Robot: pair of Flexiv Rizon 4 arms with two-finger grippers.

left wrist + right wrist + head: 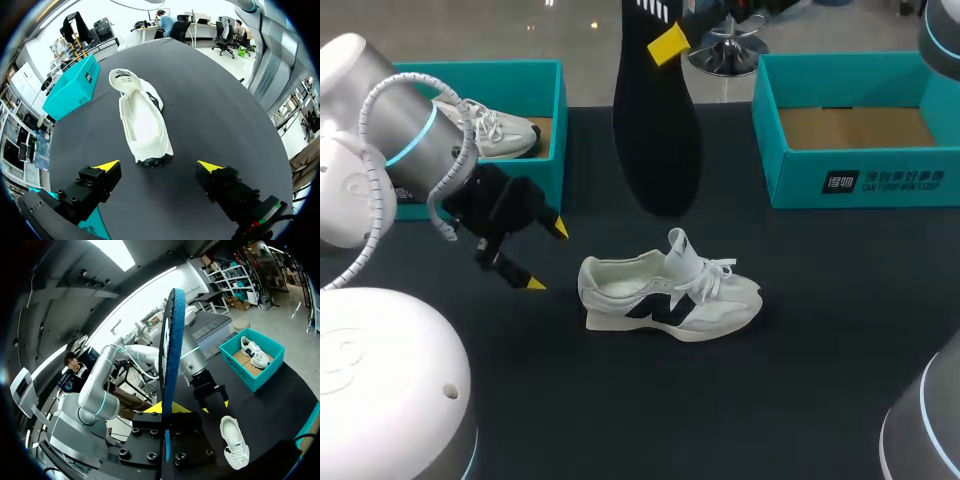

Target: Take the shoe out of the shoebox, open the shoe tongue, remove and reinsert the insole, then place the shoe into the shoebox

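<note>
A white shoe (670,295) with a black side logo lies on its sole mid-table, tongue raised; the left wrist view shows the shoe (142,120) heel-first and empty inside. My left gripper (547,256) hangs open just left of the heel, and from its own camera the left gripper (159,166) has the heel just ahead of its spread fingers. High above the table's far side, my right gripper (667,45) is shut on the black insole (655,120), which hangs toe-down. Its wrist camera shows the insole (170,355) edge-on, clamped in the right gripper (165,408).
A teal shoebox (552,110) at the back left holds a second white shoe (495,130). An empty teal shoebox (860,180) stands at the back right. Dark table surface (720,400) stretches in front of the shoe.
</note>
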